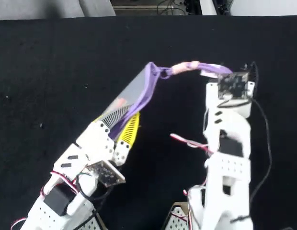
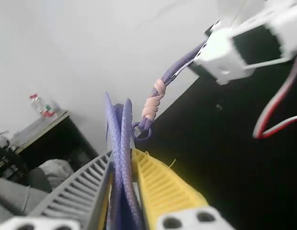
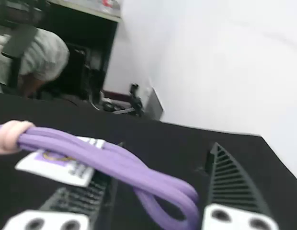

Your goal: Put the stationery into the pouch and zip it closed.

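**Pouch held by the left gripper alone**

Left gripper [image 1: 124, 120] is shut on the purple edge of the pouch [image 1: 132, 93], which is pinched between its grey finger and its yellow finger [image 2: 160, 184]. The pouch is thereby kept off the table and runs straight out ahead of the fingertips. This grip is judged to serve as an anchor, so that the edge stays taut while a pull is made from the far end.

Beyond the pouch's far corner, a purple cord [image 1: 163, 72] is fixed to a small ring [image 2: 142, 132], probably the zip pull. A pink wrap [image 1: 185, 66] is wound round the cord, and a white tag [image 1: 210, 72] hangs near its end.

The cord's looped end lies between the fingers of the right gripper [image 3: 166, 153]. Those fingers are seen standing apart, wider than the loop, so the cord appears loose rather than pinched. Were the cord gripped, the zip could be drawn by a pull away from the left gripper.

One pouch, one cord, one wrap, one tag and two grippers are counted. A pinkish shape is seen through the mesh close to the left fingertips, and it is taken to be stationery already inside the pouch. How many pieces it holds cannot be told.
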Robot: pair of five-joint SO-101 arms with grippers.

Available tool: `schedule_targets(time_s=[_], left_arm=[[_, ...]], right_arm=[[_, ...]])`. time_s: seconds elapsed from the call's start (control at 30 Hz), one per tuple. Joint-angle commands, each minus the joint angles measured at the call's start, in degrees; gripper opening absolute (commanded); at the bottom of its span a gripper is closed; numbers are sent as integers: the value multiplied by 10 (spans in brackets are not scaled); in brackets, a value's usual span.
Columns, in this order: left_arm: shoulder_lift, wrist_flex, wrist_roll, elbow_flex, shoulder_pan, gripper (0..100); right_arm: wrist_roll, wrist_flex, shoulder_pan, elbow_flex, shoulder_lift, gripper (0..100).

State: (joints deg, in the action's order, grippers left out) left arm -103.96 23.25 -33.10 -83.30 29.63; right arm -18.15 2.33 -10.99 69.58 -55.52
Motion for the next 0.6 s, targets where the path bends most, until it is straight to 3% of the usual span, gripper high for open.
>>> schedule_targets(time_s=[0.0, 0.17, 0.37, 0.57], left_arm=[[-5, -9, -8, 2, -42, 30], [-5, -9, -11, -29, -73, 32], [-5, -8, -70, -100, -69, 166], [-5, -3, -68, -129, -70, 167]], right_arm=[[-4, 69, 45, 5, -110, 270], [-4, 189, 85, 7, -250, 270], [-4, 329, 106, 8, -388, 270], [-4, 423, 121, 9, -452, 270]])
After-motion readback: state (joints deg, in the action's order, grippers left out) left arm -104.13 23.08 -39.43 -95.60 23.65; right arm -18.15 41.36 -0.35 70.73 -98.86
